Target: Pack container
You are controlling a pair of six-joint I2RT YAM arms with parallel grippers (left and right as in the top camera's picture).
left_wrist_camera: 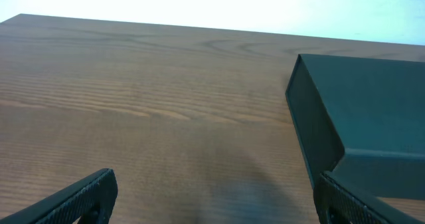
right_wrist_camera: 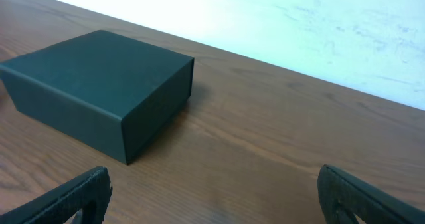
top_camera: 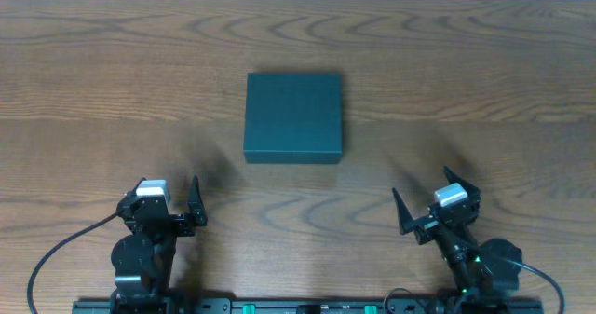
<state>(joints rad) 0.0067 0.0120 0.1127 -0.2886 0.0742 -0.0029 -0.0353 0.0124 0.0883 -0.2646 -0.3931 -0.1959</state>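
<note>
The container (top_camera: 293,116) is a dark teal-green square box lying flat with its lid down, at the middle of the table. The left wrist view has the container (left_wrist_camera: 372,111) ahead to the right, while in the right wrist view the container (right_wrist_camera: 93,71) sits ahead to the left. My left gripper (top_camera: 168,182) hovers near the front left, open, with nothing between its fingers (left_wrist_camera: 216,177). At the front right my right gripper (top_camera: 421,182) is likewise open and holds nothing (right_wrist_camera: 214,171). Both are well short of the box.
The box rests on a brown wooden table (top_camera: 93,72) that ends at a white wall along the far side. Black cables (top_camera: 56,253) run from the arm bases at the near edge.
</note>
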